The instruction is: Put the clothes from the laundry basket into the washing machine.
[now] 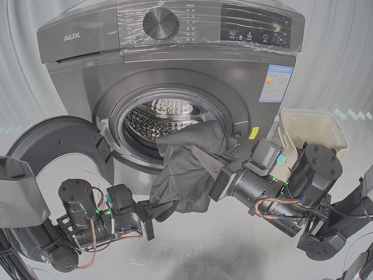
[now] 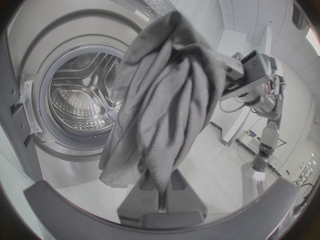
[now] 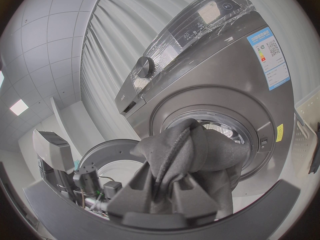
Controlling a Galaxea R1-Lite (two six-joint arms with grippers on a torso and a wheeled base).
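The 2 grippers hold 1 dark grey garment (image 1: 185,168) between them. The left gripper (image 2: 162,197) is closed narrowly on the cloth's lower end, a pinched fold rising from between its fingers (image 2: 186,197). The right gripper (image 3: 164,197) is opening on a bunched upper part, higher and nearer the machine. The garment hangs off the floor in front of the washing machine (image 1: 77,78), and its top covers the lower right rim of the round opening; whether it touches the rim I cannot tell. The steel drum (image 1: 155,123) is visible behind it. The door (image 1: 58,140) stands swung open at the machine's left edge. The laundry basket (image 1: 338,135), pale and perforated, sits just beside the machine's right side.
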